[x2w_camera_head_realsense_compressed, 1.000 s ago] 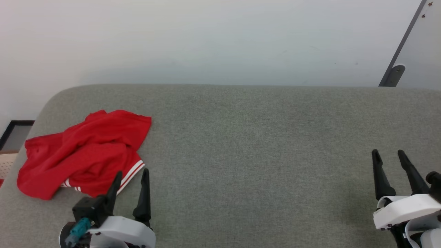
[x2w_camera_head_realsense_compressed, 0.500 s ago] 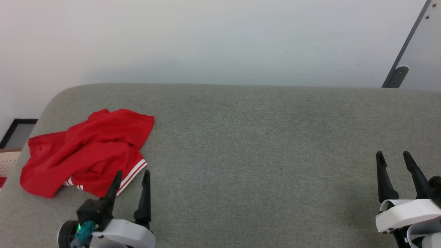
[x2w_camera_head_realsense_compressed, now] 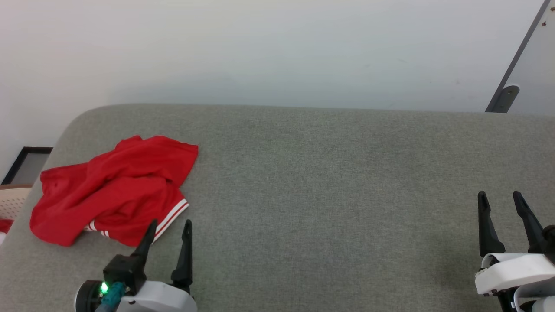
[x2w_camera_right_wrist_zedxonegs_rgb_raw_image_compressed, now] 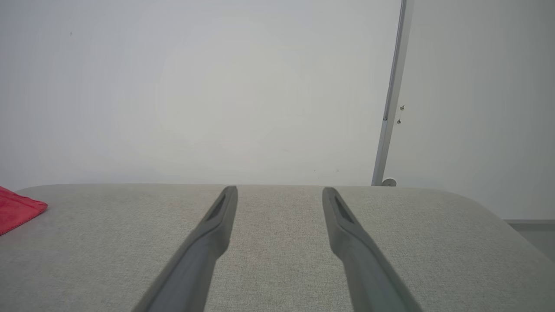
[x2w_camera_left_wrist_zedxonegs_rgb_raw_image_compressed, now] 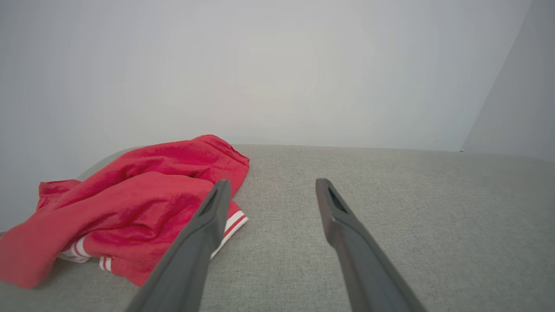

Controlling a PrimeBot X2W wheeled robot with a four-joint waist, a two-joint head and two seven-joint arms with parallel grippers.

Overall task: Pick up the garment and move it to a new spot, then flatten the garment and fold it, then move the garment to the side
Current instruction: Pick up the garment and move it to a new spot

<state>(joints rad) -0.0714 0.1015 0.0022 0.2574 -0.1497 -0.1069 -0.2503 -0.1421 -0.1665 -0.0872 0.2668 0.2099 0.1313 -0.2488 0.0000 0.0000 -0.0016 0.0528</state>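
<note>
Garment: the red garment [x2w_camera_head_realsense_compressed: 112, 190] lies in a crumpled heap on the grey soft top [x2w_camera_head_realsense_compressed: 325, 173], near its far left rounded corner
Garment look: bright red cloth, bunched up and folded over itself, with a red-and-white striped edge [x2w_camera_head_realsense_compressed: 171, 216] poking out on the near side
Left gripper: the left gripper [x2w_camera_head_realsense_compressed: 170, 222] is at the bottom left of the head view, its two dark fingers spread wide apart and holding nothing
Left gripper and garment: the tip of one finger is just beside the striped edge; I cannot tell if it touches the cloth
Right gripper: the right gripper [x2w_camera_head_realsense_compressed: 499, 194] is at the bottom right, well apart from the garment, fingers spread wide and holding nothing
Left wrist view: the garment sits to the left of the fingers, and one finger covers part of the striped edge
Right wrist view: a small red corner of the garment peeks in at the left side, well apart from the fingers
Wall: a plain pale wall [x2w_camera_head_realsense_compressed: 260, 52] stands behind the soft top, with a grey post [x2w_camera_head_realsense_compressed: 518, 56] at the right
Light: a small green light [x2w_camera_head_realsense_compressed: 104, 287] glows on the left wrist
</note>
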